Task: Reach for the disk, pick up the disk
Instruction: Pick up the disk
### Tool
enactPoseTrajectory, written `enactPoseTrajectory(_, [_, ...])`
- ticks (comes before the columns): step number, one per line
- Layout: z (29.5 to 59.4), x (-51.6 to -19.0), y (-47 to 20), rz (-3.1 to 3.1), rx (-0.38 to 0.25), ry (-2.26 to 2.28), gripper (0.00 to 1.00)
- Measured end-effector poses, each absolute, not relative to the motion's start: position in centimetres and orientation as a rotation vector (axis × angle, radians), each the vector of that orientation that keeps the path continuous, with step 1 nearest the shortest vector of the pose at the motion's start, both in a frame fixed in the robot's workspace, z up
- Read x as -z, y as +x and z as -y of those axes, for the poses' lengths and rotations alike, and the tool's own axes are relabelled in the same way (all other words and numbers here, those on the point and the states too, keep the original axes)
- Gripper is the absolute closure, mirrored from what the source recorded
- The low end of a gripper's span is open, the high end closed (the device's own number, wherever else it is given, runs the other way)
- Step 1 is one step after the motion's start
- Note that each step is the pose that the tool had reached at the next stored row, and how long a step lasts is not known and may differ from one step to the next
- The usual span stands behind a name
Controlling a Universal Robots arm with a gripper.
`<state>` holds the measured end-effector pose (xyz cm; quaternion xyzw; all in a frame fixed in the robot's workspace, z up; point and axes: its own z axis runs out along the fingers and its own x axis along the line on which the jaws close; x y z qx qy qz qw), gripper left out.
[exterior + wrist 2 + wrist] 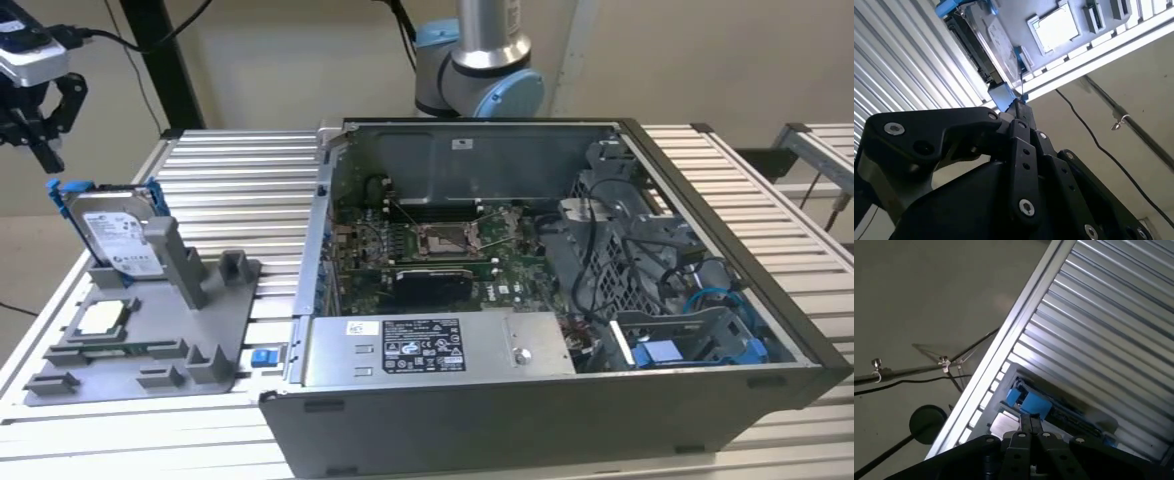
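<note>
The disk (pixel 114 236) stands on edge in a grey fixture (pixel 200 300) at the exterior view's left; it is silver-grey with a white label and a bright blue bracket. My gripper (pixel 48 155) hangs above and a little to the left of the disk's top corner, apart from it. In both wrist views the black fingers lie together, shut on nothing. In the second wrist view the gripper (pixel 1016 106) tips point at the disk (pixel 996 42). In the first wrist view the gripper (pixel 1030 420) sits over the blue end of the disk (pixel 1030 403).
A small square silver chip (pixel 103 318) lies in the same fixture, in front of the disk. An open computer case (pixel 534 300) fills the middle and right of the ribbed metal table (pixel 240 170). The table's left edge and the floor with cables (pixel 914 375) lie under the gripper.
</note>
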<state>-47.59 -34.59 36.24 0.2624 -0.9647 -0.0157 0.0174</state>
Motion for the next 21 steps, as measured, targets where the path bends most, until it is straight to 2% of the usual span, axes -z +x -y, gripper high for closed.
enactPoseTrajectory(21, [34.59,-36.25,-47.59,2.83,0.04,1.272,1.0])
